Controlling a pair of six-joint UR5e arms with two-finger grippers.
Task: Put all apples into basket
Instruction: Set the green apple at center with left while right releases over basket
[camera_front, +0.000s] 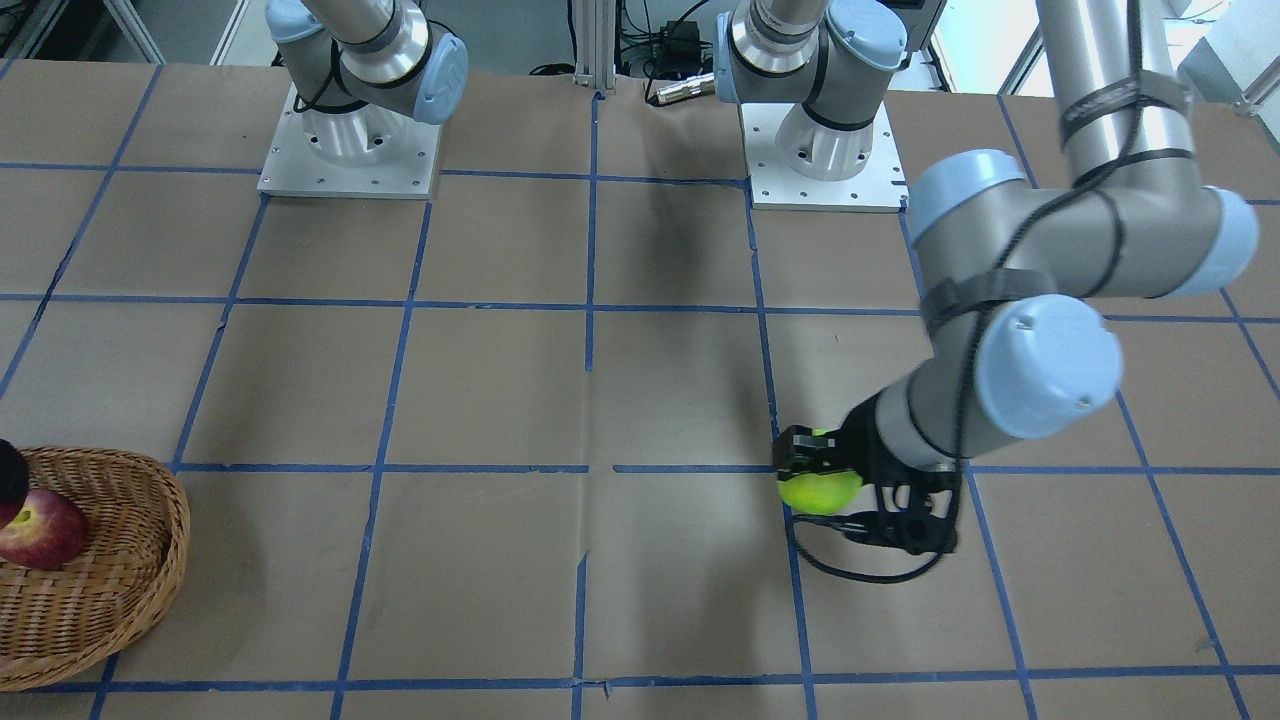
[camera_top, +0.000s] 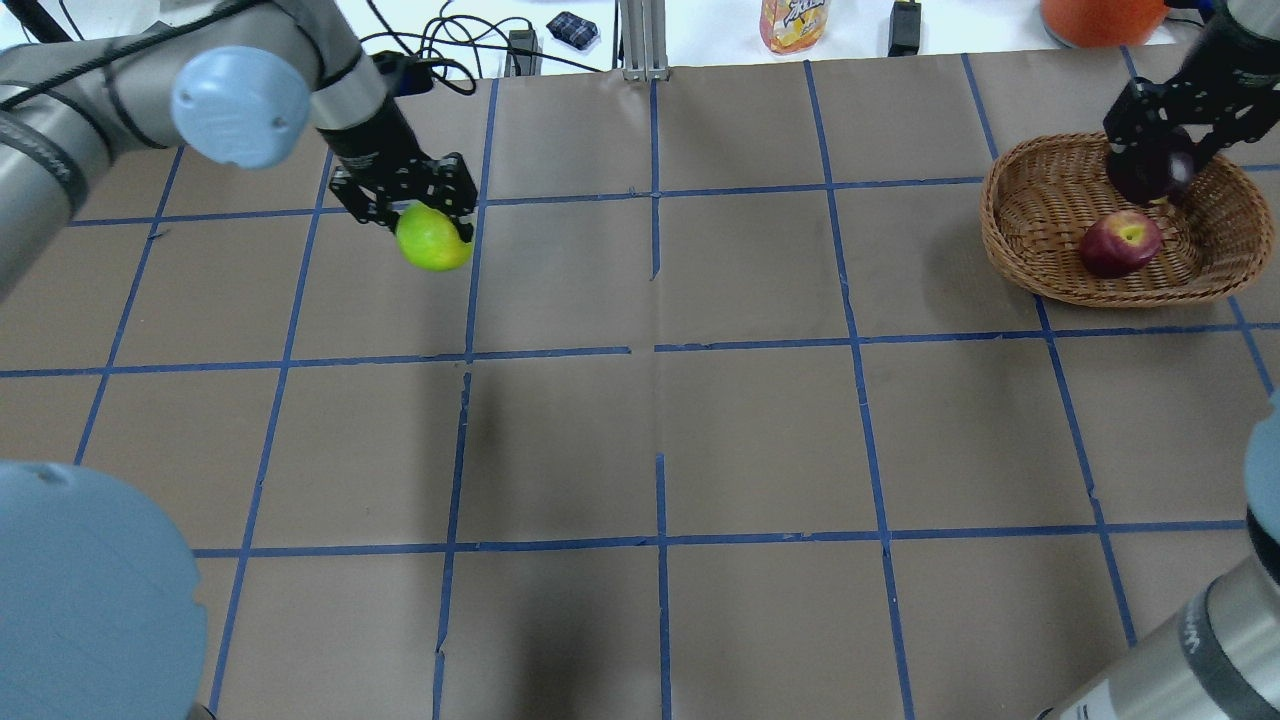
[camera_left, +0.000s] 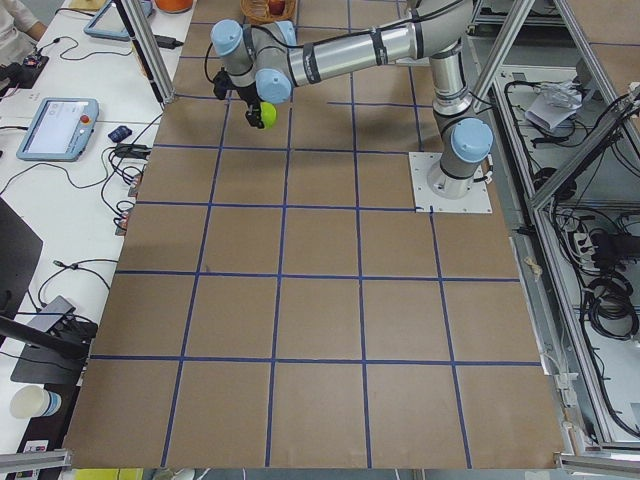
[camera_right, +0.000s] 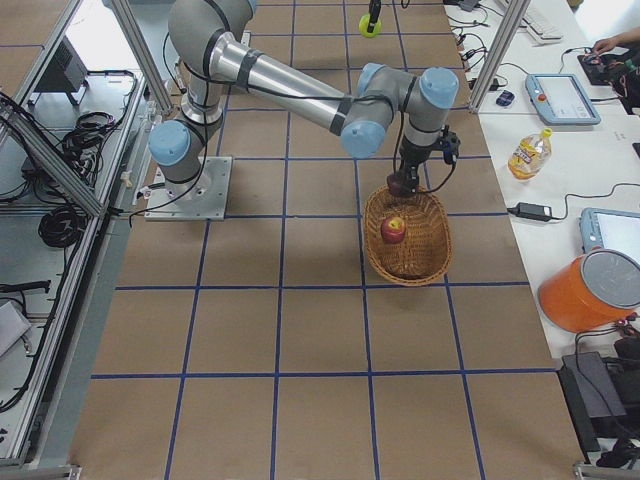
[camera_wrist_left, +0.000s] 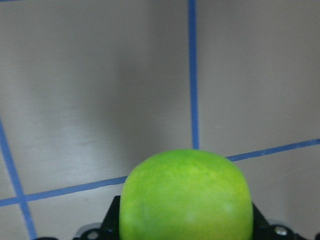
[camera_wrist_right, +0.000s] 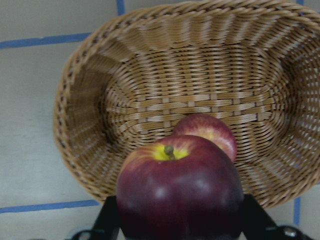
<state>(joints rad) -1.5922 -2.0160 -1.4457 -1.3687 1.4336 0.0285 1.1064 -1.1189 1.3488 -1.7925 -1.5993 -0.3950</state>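
Brown paper gridded with blue tape lines (camera_top: 655, 350) covers the table (camera_top: 760, 440); a white bench (camera_right: 595, 175) alongside carries a tablet (camera_right: 563, 98) and a bottle (camera_right: 528, 153).

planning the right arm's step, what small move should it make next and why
Probably open the right gripper: it is shut on the dark apple, which hangs over the inside of the basket, beside the red apple lying there, so letting go should drop it in.

One apple (camera_top: 1120, 243) is being kept inside the basket (camera_top: 1030, 215); a second apple (camera_top: 1150, 172) is being held over it, a third apple (camera_top: 433, 238) well apart.
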